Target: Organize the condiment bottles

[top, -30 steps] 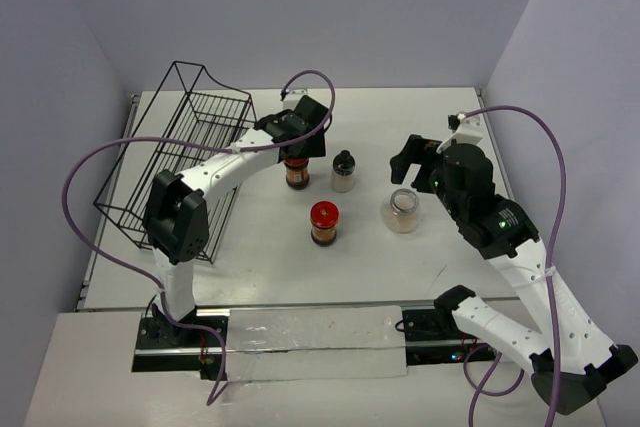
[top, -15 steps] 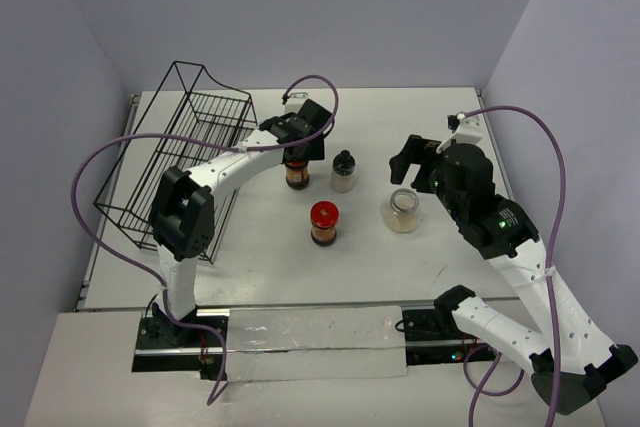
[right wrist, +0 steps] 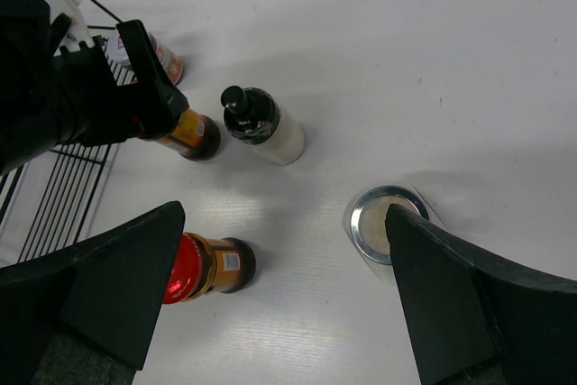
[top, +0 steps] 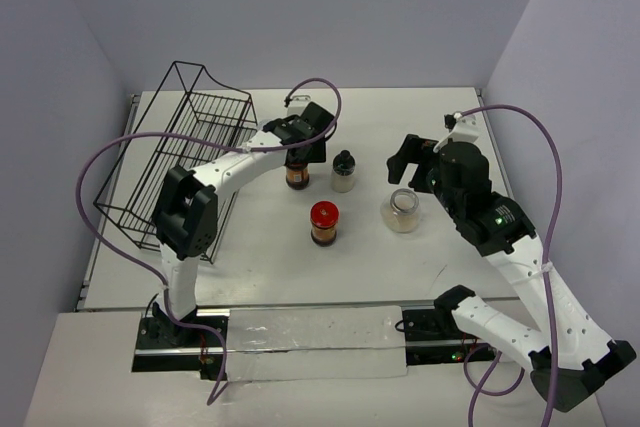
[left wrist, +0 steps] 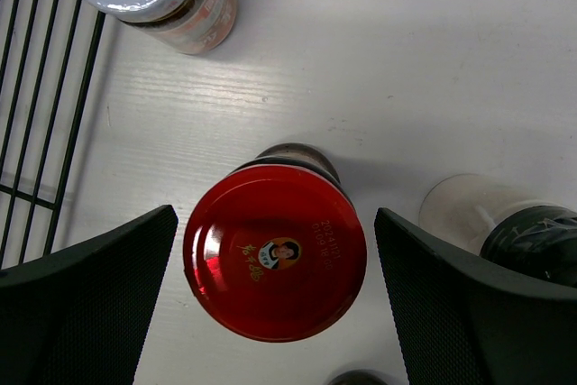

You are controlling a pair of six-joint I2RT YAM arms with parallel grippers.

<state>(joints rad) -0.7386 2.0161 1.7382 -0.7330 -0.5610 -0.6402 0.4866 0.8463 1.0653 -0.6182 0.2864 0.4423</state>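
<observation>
Edging downward since a second ago, the left tool [top: 298, 139] straddles the red-lidded jar [left wrist: 275, 263], fingers wide apart and clear of its glossy round lid. The jar stands on the white grained worktop [left wrist: 406, 60]. Likewise spread, the right tool [top: 408, 155] hovers near the wide beige-filled jar [top: 403, 210] of clear glass.

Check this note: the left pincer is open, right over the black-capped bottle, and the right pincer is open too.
One thing is wrong. The left pincer is open over a red-lidded jar, not the black-capped bottle, which stands beside that jar. The left wrist view shows it. The right pincer is open too.
</observation>
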